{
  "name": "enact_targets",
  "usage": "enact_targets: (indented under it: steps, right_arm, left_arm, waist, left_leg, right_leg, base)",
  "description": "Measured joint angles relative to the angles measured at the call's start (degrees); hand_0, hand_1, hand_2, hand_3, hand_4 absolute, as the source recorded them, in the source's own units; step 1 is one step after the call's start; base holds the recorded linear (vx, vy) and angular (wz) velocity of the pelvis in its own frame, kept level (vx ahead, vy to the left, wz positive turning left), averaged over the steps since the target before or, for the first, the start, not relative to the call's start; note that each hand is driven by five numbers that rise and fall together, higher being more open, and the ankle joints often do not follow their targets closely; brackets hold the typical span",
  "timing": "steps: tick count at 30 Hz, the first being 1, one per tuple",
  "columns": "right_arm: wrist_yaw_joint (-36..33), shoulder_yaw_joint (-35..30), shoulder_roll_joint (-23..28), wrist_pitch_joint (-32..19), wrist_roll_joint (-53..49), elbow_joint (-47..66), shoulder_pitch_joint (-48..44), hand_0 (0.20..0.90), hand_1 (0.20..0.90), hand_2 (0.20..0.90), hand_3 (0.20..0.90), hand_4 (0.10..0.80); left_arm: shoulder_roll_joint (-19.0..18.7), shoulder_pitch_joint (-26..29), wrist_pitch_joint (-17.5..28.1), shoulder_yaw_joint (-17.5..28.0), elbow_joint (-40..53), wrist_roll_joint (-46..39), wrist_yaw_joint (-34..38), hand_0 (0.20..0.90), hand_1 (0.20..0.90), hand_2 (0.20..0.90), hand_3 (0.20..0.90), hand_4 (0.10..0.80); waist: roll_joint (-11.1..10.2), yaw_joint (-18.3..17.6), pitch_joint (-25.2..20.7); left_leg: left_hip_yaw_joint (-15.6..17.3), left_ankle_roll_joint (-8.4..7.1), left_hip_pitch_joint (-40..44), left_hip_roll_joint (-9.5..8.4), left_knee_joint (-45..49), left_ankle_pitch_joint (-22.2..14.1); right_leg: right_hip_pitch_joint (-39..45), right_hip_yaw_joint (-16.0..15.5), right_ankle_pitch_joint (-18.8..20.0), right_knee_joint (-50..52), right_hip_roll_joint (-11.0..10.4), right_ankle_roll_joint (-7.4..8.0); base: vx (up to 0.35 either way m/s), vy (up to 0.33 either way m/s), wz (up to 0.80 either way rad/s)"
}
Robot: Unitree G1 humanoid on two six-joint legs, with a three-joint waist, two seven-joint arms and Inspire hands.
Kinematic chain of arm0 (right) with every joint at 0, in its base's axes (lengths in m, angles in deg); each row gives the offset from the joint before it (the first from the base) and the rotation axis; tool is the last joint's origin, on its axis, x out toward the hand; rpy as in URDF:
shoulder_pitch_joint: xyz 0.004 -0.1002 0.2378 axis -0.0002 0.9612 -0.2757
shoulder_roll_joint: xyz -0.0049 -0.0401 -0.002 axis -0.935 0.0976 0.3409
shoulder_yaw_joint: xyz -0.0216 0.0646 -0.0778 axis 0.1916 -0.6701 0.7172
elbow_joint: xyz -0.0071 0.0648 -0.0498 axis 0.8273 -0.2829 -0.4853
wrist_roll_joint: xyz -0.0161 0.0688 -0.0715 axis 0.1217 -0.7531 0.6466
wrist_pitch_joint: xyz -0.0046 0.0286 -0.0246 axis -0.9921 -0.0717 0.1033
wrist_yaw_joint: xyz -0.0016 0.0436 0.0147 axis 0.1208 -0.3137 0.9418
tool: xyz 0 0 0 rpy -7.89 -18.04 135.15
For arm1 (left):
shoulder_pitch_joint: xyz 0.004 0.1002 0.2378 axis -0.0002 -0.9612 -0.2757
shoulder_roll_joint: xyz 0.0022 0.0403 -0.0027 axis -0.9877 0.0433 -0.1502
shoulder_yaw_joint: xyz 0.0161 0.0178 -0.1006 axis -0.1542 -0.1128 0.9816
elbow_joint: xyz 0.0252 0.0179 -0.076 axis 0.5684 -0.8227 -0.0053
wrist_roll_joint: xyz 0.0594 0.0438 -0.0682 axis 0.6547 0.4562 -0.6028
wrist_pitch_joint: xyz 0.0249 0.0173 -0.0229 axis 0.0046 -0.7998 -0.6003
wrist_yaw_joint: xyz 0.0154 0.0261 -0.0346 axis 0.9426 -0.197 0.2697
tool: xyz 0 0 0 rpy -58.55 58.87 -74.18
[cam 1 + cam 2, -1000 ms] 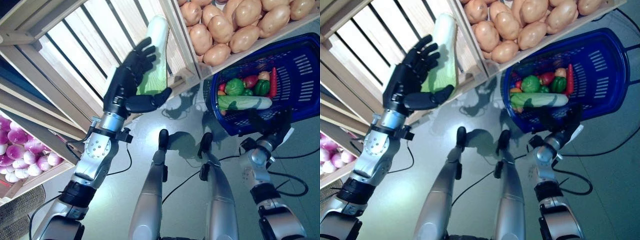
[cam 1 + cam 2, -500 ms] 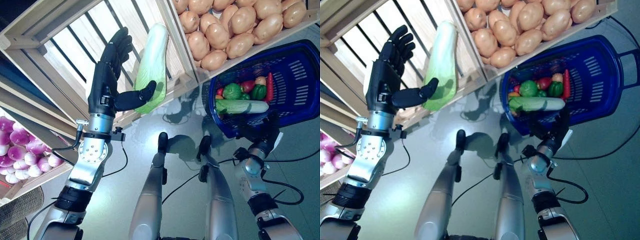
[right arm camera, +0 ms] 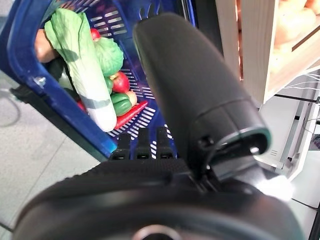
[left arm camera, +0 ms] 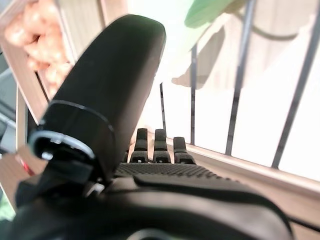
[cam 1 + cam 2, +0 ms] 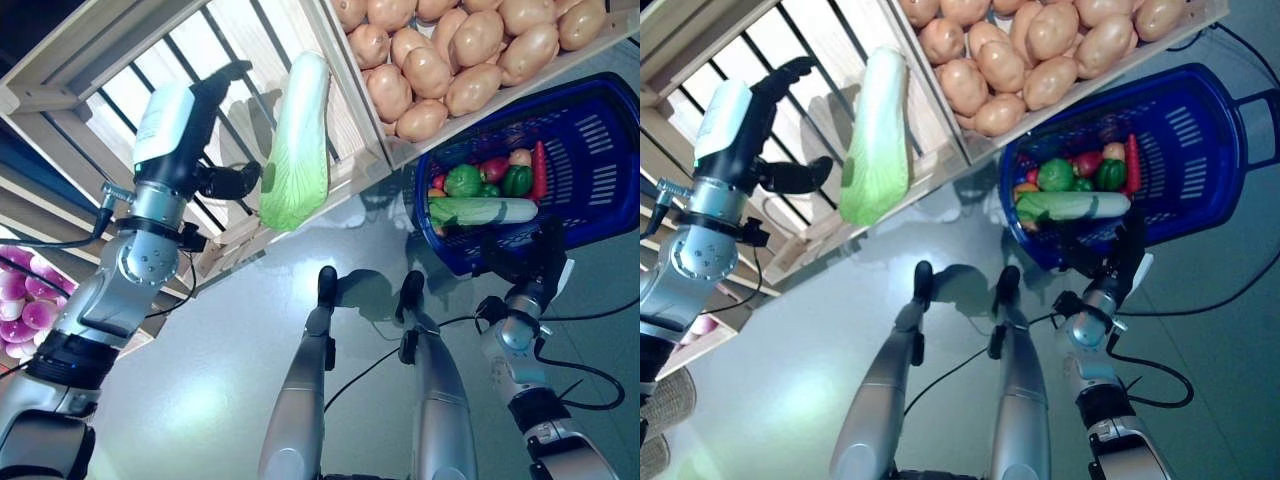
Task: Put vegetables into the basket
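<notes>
Long pale-green cabbage (image 5: 296, 145), seemingly loose, beside left hand (image 5: 190, 130).

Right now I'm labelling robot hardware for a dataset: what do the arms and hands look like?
Both arms are silver-grey metal segments with dark joint bands. Each ends in a dark hand: the left hand has a white cover along its back, with black fingers in a ribbed row. The right hand is dark, with a similar white cover and a rounded black thumb.

Left robot hand (image 5: 190, 140) raised, unclenched
</notes>
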Motion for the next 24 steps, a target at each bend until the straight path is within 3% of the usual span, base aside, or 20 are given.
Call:
enact_targets:
  steps: [1, 7, 10, 17, 24]
  right_arm:
    - [0.0, 0.0, -0.04, 0.0, 0.02, 0.0, 0.16, 0.9, 0.9, 0.9, 0.9, 0.8]
    - [-0.07, 0.01, -1.19, 0.0, 0.45, 0.05, 0.12, 0.9, 0.9, 0.9, 0.9, 0.8]
    - [-0.31, 0.14, -2.59, 0.01, 2.19, -0.01, -0.7, 0.9, 0.9, 0.9, 0.9, 0.8]
    - [-0.96, 0.49, -3.57, 0.7, 2.55, -0.03, -3.45, 0.9, 0.9, 0.9, 0.9, 0.8]
    - [-0.96, 0.6, -3.69, 1.54, 2.25, 0.0, -3.45, 0.9, 0.9, 0.9, 0.9, 0.8]
  left_arm:
    - [1.04, -0.04, 0.06, 0.07, 0.01, -2.37, 0.33, 0.9, 0.9, 0.9, 0.9, 0.8]
    - [15.94, -3.52, 3.33, 3.77, 0.08, -20.31, 2.56, 0.9, 0.9, 0.9, 0.9, 0.8]
    - [25.1, -5.32, 5.83, 3.81, 0.14, -30.25, 2.94, 0.9, 0.9, 0.9, 0.9, 0.8]
    - [32.22, -7.79, 5.67, -0.15, 0.07, -45.91, 4.27, 0.9, 0.9, 0.9, 0.9, 0.8]
    - [33.95, -8.71, 5.65, -0.61, -2.39, -47.66, 9.95, 0.9, 0.9, 0.9, 0.9, 0.8]
  waist:
    - [0.0, -0.05, 0.0]
    - [0.02, -0.05, -0.01]
    - [0.01, 0.18, -0.01]
    - [-0.06, 0.06, -0.01]
    - [-0.1, -0.71, 0.0]
  left_leg:
    - [-0.01, 0.0, 0.12, -0.01, 0.04, -0.04]
    - [-0.14, -0.04, 0.39, 0.04, -0.1, -0.02]
    - [-0.41, -0.14, 0.36, 0.02, -0.12, 0.07]
    - [-1.61, -0.35, 0.22, 0.12, -0.14, 0.23]
    - [-1.46, -0.09, 0.08, 0.11, -0.17, 0.04]
  right_leg:
    - [0.01, 0.08, -0.27, 0.29, -0.01, 0.02]
    - [0.07, 0.11, -0.55, 0.63, 0.11, -0.11]
    - [0.09, 0.0, -0.78, 0.74, 0.1, -0.1]
    - [0.79, -1.2, -0.94, 0.08, 0.29, 0.11]
    - [0.91, -1.13, -0.71, -0.54, 0.54, -0.07]
  base:
    - [0.021, -0.035, 0.01]
    - [0.002, -0.056, 0.01]
    - [-0.001, -0.058, 0.04]
    - [-0.003, -0.022, 0.06]
    - [0.0, 0.0, 0.0]
